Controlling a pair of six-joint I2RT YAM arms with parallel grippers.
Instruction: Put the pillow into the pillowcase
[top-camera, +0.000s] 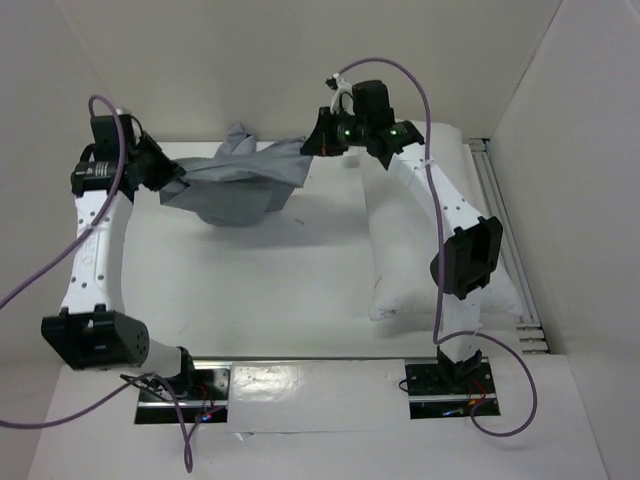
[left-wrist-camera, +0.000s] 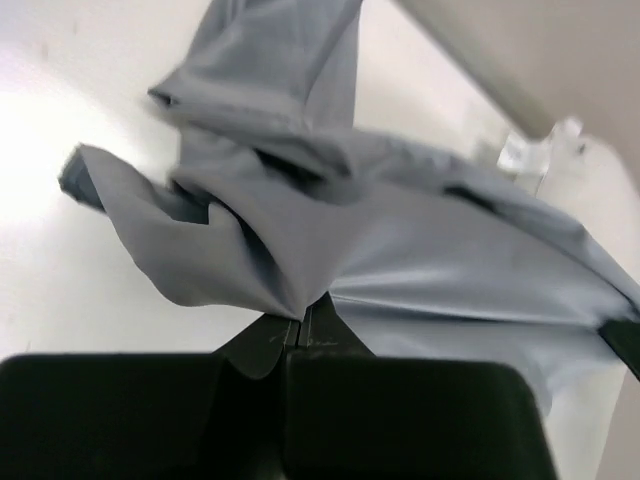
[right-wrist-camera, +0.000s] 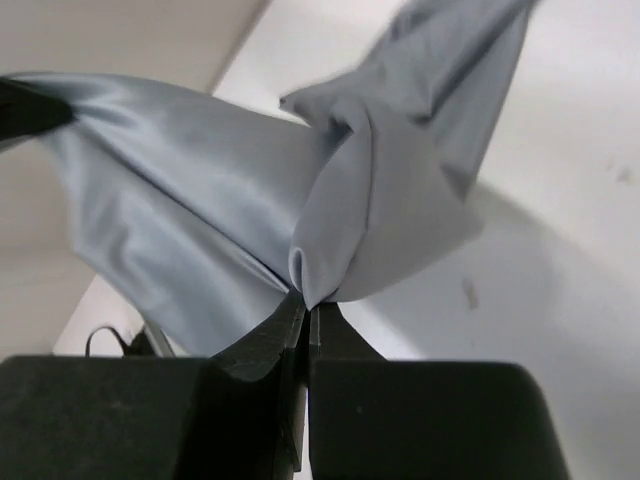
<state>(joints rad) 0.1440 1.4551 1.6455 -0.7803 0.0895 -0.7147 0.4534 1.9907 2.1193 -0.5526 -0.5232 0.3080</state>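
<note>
The grey pillowcase (top-camera: 240, 180) hangs stretched between both grippers over the far part of the table, sagging in wrinkled folds. My left gripper (top-camera: 172, 178) is shut on its left end; in the left wrist view the cloth (left-wrist-camera: 400, 250) runs out from the pinched fingertips (left-wrist-camera: 301, 318). My right gripper (top-camera: 318, 145) is shut on its right end, a fold of cloth (right-wrist-camera: 380, 200) bunched at the closed tips (right-wrist-camera: 308, 303). The white pillow (top-camera: 415, 260) lies lengthwise on the right side of the table, partly under my right arm.
White walls enclose the table on the left, back and right. A metal rail (top-camera: 510, 250) runs along the right edge beside the pillow. Both arm bases (top-camera: 300, 385) are bolted at the near edge.
</note>
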